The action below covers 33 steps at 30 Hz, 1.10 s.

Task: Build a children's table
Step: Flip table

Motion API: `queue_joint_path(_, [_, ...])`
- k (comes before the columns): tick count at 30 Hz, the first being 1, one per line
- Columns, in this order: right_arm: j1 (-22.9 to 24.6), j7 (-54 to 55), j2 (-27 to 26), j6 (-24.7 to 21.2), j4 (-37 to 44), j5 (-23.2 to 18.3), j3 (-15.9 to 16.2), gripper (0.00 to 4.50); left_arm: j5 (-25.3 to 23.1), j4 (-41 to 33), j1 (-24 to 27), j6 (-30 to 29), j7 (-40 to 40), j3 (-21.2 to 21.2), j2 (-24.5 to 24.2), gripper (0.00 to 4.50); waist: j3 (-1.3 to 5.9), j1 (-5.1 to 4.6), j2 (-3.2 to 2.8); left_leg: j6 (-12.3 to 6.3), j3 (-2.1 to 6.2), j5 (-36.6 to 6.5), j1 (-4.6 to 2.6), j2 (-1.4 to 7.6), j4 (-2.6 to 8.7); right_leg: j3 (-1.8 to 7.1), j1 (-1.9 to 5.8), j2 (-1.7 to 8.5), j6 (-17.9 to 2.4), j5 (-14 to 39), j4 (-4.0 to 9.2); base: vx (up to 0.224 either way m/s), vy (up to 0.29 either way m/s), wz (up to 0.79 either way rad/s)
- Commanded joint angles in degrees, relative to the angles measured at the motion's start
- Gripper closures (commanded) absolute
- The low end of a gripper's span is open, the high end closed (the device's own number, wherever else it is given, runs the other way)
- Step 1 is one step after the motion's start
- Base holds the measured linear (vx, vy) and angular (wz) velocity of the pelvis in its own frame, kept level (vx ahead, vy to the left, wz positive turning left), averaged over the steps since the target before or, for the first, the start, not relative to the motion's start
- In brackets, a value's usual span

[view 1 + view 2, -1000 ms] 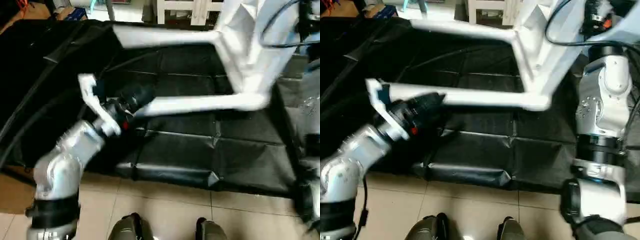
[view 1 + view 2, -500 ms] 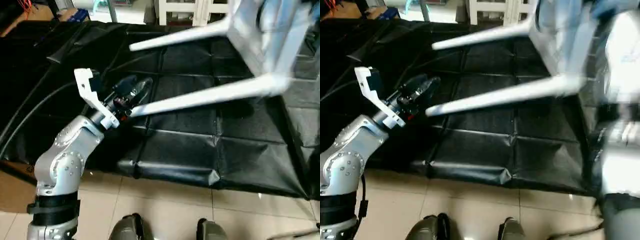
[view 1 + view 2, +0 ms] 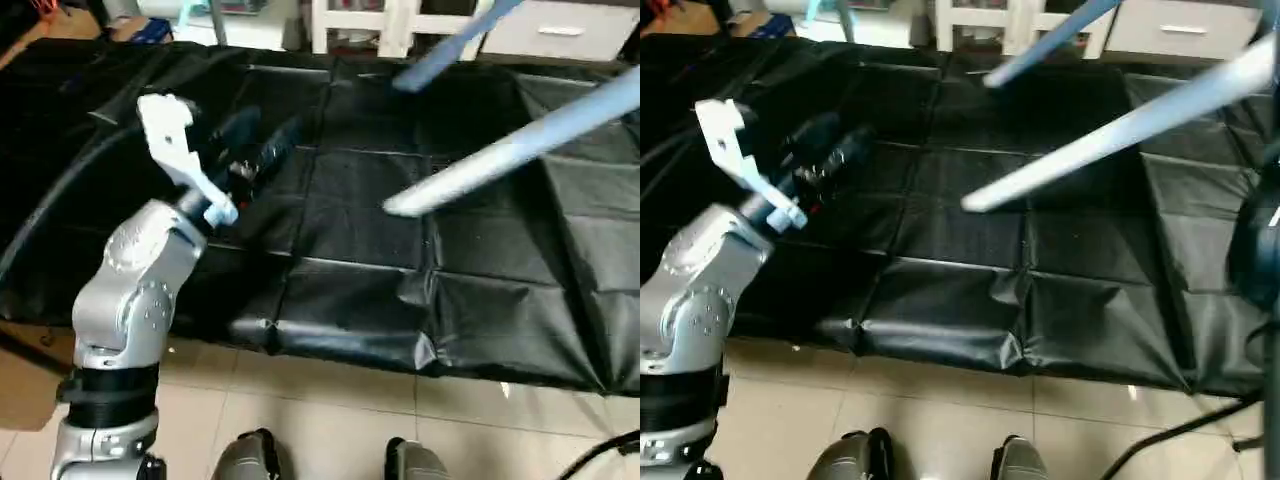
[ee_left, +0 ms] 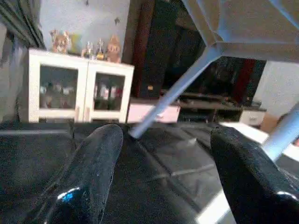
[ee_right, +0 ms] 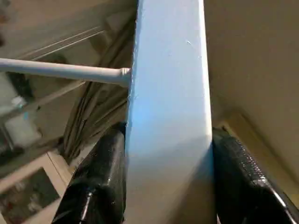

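Mid-flip of children's table [image 4: 243, 23] with legs [image 3: 500, 155] fitted, right gripper [image 5: 163, 154] fingers clamping top edge, left gripper [image 4: 163, 154] fingers wide and empty; next, likely setting upright on mat [image 3: 400, 290].

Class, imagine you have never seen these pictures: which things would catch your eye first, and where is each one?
First, the two white table legs slanting in mid-air from the upper right over the black mat. Next, the silver left arm at lower left, its left gripper open above the mat and holding nothing. In the right wrist view, the right gripper clamps the edge of the white table top, one leg jutting sideways from it.
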<state>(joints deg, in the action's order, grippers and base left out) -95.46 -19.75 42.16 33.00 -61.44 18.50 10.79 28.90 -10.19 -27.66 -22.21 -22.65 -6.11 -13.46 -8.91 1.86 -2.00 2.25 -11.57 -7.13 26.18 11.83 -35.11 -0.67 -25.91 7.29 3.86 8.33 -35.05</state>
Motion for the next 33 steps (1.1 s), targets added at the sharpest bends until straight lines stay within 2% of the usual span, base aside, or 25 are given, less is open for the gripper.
queue_joint_path(1, [-0.91, -5.52, 1.1, 4.64, -2.63, 8.33, 6.95, 2.57, -0.8, -0.49, -0.37, 0.84, 0.6, -0.89, -0.49, 1.09, 4.7, -0.57, 0.92, -0.28, 0.13, -27.72, -2.77, -0.49, 3.49, -0.99, 1.28, -2.09, -10.09, 21.0, 3.57, 0.0, 0.0, 0.0])
queue_joint_path(4, [-2.43, -6.06, 1.38, 5.36, -4.13, 9.88, 8.26, 2.57, -0.97, -0.31, -0.44, 1.17, 0.97, -1.13, -0.34, 1.09, 4.48, -0.57, 0.94, 0.54, 0.36, -29.89, -2.79, -0.38, 3.75, -0.96, 1.15, -2.07, -9.73, 20.79, 3.68, 0.0, 0.0, 0.0])
queue_joint_path(6, [-4.33, -7.38, 1.68, 5.91, -6.12, 11.81, 10.09, 2.57, -0.91, -0.29, -0.5, 1.23, 1.21, -1.31, -0.23, 1.09, 4.75, -0.72, 1.2, 0.78, 0.48, -29.92, -2.77, -0.38, 3.75, -0.91, 1.23, -2.07, -10.34, 19.25, 3.48, 0.0, 0.0, 0.0])
queue_joint_path(7, [-5.48, -9.7, 1.64, 6.36, -7.62, 12.3, 11.06, 2.57, -1.05, -0.44, -0.41, 1.29, 1.36, -1.28, -0.18, 1.09, 5.15, -0.67, 1.48, -0.07, 0.26, -28.18, -2.93, -0.32, 3.46, -0.73, 1.21, -2.1, -11.44, 16.45, 3.42, 0.0, 0.0, 0.0])
queue_joint_path(8, [-5.48, -9.7, 1.64, 6.36, -7.62, 12.3, 11.06, 2.57, -1.05, -0.44, -0.41, 1.29, 1.36, -1.28, -0.18, 1.09, 5.55, -0.36, 1.45, -1.37, 0.12, -24.86, -3.0, -0.28, 3.02, -0.62, 1.41, -2.15, -12.87, 12.3, 2.91, 0.0, 0.0, 0.0])
queue_joint_path(9, [-5.74, -10.4, 1.56, 6.59, -8.09, 12.28, 11.26, 2.57, -1.08, -0.53, -0.37, 1.28, 1.38, -1.27, -0.13, 1.09, 5.43, -0.26, 1.49, -2.21, -0.03, -23.66, -2.8, -0.26, 2.95, -0.59, 1.34, -2.24, -13.42, 11.04, 2.85, 0.0, 0.0, 0.0])
queue_joint_path(10, [-5.88, -11.52, 1.33, 7.41, -8.66, 11.83, 11.13, 2.57, -1.42, -0.58, -0.16, 1.43, 1.44, -1.11, -0.2, 1.09, 5.03, -0.36, 1.54, -3.25, 0.0, -23.15, -2.25, -0.23, 3.09, -0.67, 1.42, -2.15, -13.87, 11.16, 2.77, 0.0, 0.0, 0.0])
queue_joint_path(13, [-6.03, -11.49, 0.97, 8.93, -9.44, 11.84, 11.13, 2.57, -3.1, -0.86, 0.32, 1.77, 1.8, -0.33, -0.91, 1.09, 5.08, -0.49, 1.89, -3.34, 0.19, -22.4, -1.83, -0.29, 2.99, -0.82, 1.72, -1.98, -13.22, 12.2, 2.49, 0.0, 0.0, 0.0])
queue_joint_path(14, [-6.01, -10.98, 0.79, 9.34, -9.55, 11.56, 10.8, 2.57, -3.67, -1.11, 0.15, 1.37, 1.92, 0.13, -1.32, 1.09, 5.06, -0.53, 1.88, -3.43, 0.19, -22.18, -1.79, -0.32, 3.0, -0.81, 1.74, -1.96, -13.12, 12.22, 2.51, 0.0, 0.0, 0.0])
queue_joint_path(15, [-6.23, -10.52, 0.32, 10.05, -10.11, 10.84, 10.14, 2.57, -1.97, -1.85, -0.38, -0.61, 2.61, -0.48, -0.75, 1.09, 5.2, -0.55, 1.81, -3.6, 0.18, -21.14, -1.73, -0.36, 2.84, -0.76, 1.83, -1.89, -13.14, 11.37, 2.37, 0.0, 0.0, 0.0])
queue_joint_path(17, [-6.31, -10.69, 0.11, 10.19, -10.42, 10.54, 9.89, 2.57, -1.35, -1.87, -0.63, -0.53, 2.75, -0.85, -0.29, 1.09, 5.23, -0.56, 2.06, -4.29, 0.0, -19.72, -1.68, -0.4, 2.68, -0.69, 1.77, -1.99, -13.73, 10.09, 2.37, 0.0, 0.0, 0.0])
queue_joint_path(19, [-5.26, -12.95, -1.0, 12.09, -10.61, 7.16, 7.67, 2.57, -2.74, -0.68, -0.51, 0.88, 2.15, -0.31, -0.69, 1.09, 5.23, -0.51, 1.75, -5.1, -0.04, -20.24, -1.84, -0.31, 2.61, -0.69, 1.67, -1.96, -14.37, 10.32, 2.43, 0.0, 0.0, 0.0])
queue_joint_path(20, [-4.3, -16.32, -1.99, 12.95, -10.45, 3.64, 5.52, 2.57, -2.75, -0.84, -0.43, 0.72, 2.23, -0.23, -0.57, 1.09, 5.15, -0.57, 1.85, -5.22, -0.04, -20.71, -1.82, -0.25, 2.63, -0.71, 1.65, -1.99, -14.36, 10.38, 2.45, 0.0, 0.0, 0.0])
queue_joint_path(21, [-3.9, -18.25, -2.45, 13.31, -10.42, 2.02, 4.56, 2.57, -2.79, -1.05, -0.42, 0.62, 2.26, -0.18, -0.5, 1.09, 5.19, -0.64, 2.02, -5.52, -0.05, -20.95, -1.78, -0.25, 2.64, -0.71, 1.77, -1.97, -14.35, 10.21, 2.43, 0.0, 0.0, 0.0])
queue_joint_path(24, [-3.2, -21.23, -3.0, 13.58, -10.09, 0.22, 3.75, 2.57, -2.88, -1.45, -0.39, 0.36, 2.12, 0.02, -0.66, 1.09, 5.11, -0.98, 1.95, -5.48, 0.18, -20.52, -1.55, -0.22, 2.78, -0.83, 1.96, -1.92, -14.84, 9.65, 2.3, 0.0, 0.0, 0.0])
queue_joint_path(25, [-2.38, -24.26, -3.47, 13.21, -9.65, -1.06, 3.31, 2.57, -3.02, -2.01, -0.3, -0.15, 1.61, 0.58, -1.23, 1.09, 5.11, -1.11, 1.66, -5.45, 0.22, -20.47, -1.69, -0.18, 2.81, -0.81, 1.92, -1.94, -15.33, 8.75, 2.29, 0.0, 0.0, 0.0])
queue_joint_path(28, [-1.94, -25.26, -3.94, 12.99, -9.46, -1.88, 2.69, 2.57, -3.76, -2.61, -0.11, -0.65, 0.74, 1.81, -2.16, 1.09, 4.99, -1.62, 1.78, -5.35, 0.34, -21.06, -1.5, -0.21, 2.92, -0.97, 2.22, -1.79, -16.26, 9.42, 2.22, 0.0, 0.0, 0.0])
queue_joint_path(30, [-1.95, -25.72, -4.52, 12.79, -9.49, -2.85, 1.43, 2.57, -4.75, -2.09, -0.46, -0.14, 0.26, 2.5, -2.53, 1.09, 4.83, -1.69, 1.48, -4.73, 0.33, -23.32, -1.86, -0.1, 3.02, -0.91, 1.9, -1.8, -16.22, 11.39, 2.54, 0.0, 0.0, 0.0])
queue_joint_path(32, [-2.04, -25.36, -4.48, 12.54, -9.51, -2.49, 1.52, 2.57, -4.97, -1.88, -0.62, -0.05, 0.21, 2.61, -2.6, 1.09, 4.8, -1.7, 1.34, -3.83, 0.4, -25.2, -2.1, -0.07, 3.11, -0.89, 1.7, -1.83, -16.25, 12.5, 2.61, 0.0, 0.0, 0.0])
queue_joint_path(33, [-2.24, -23.43, -4.04, 11.71, -9.41, -0.62, 2.54, 2.57, -5.0, -1.57, -0.82, -0.09, 0.19, 2.61, -2.54, 1.09, 4.77, -1.69, 1.34, -3.56, 0.42, -25.41, -2.09, -0.08, 3.14, -0.91, 1.7, -1.82, -16.2, 12.69, 2.62, 0.0, 0.0, 0.0])
